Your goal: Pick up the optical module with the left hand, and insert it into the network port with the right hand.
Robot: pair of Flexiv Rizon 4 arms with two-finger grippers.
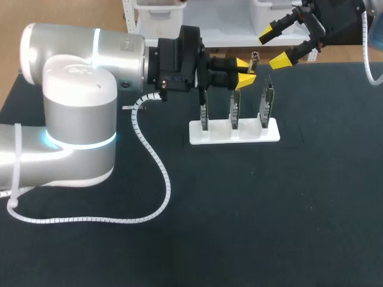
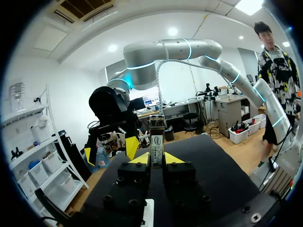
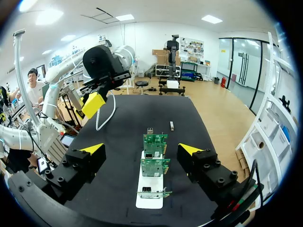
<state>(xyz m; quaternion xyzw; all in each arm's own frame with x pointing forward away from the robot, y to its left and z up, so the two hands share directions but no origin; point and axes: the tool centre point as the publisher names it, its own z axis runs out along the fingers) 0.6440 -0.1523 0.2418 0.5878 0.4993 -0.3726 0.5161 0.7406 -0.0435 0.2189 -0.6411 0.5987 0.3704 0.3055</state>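
Gripping the optical module [image 2: 156,140] between its yellow tips, the left pincer [image 1: 243,72] hangs at twelve o'clock of the white card stand [image 1: 234,133] on the dark table [image 1: 299,209]. At its two o'clock, the right pincer [image 1: 274,49] gapes wide, holding nothing.

Left tool [image 1: 245,72] clamped, right tool [image 1: 274,49] spread.

In the head view we are seeing only the end of the optical module [image 1: 255,57]. The left pincer [image 1: 245,70] is covering the rest and is hiding the tops of two cards [image 1: 204,113] in the white rack [image 1: 234,133]. Our right arm [image 1: 338,18] is running off that view's upper edge. Left of the rack, a small piece [image 3: 172,125] on the worktop [image 3: 123,142] is looking too small to tell.
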